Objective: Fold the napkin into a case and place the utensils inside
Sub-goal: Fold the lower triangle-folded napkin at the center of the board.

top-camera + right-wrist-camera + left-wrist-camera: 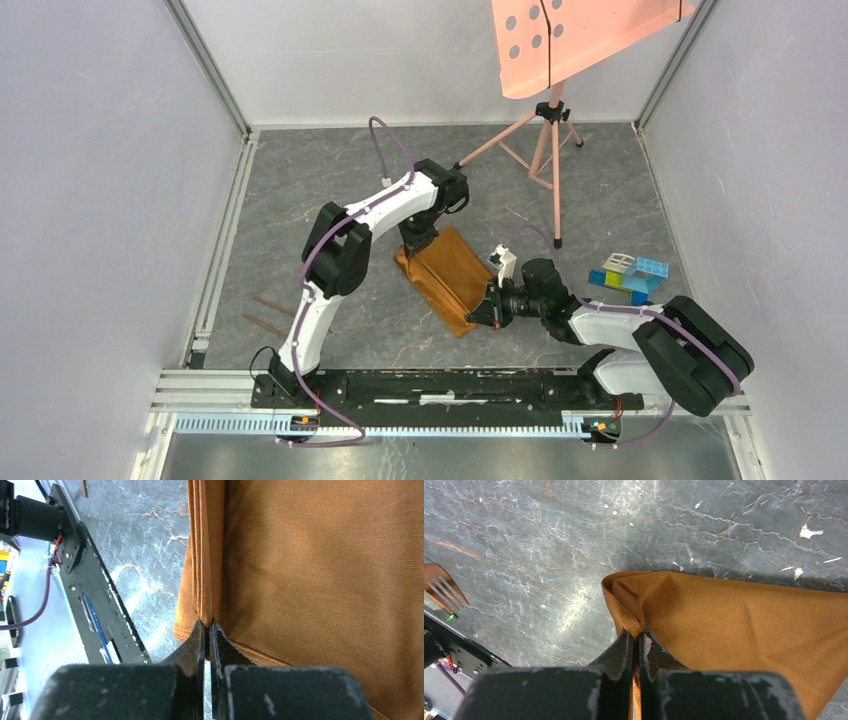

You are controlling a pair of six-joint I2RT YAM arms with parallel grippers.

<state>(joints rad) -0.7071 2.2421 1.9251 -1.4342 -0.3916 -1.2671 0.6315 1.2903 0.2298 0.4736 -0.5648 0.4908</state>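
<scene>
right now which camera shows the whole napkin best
The top external view: the napkin lies there whole, folded into an oblong. The left wrist view shows only the corner pinched in the left hand; the right wrist view only the layered edge pinched in the right hand.

The napkin [447, 272] is orange-brown and slightly shiny. It is folded in several layers into an oblong and lies diagonally on the table [600, 200]. The thin copper-brown utensils [272, 303] lie well apart, left of it; one is a fork [441, 591].
</scene>
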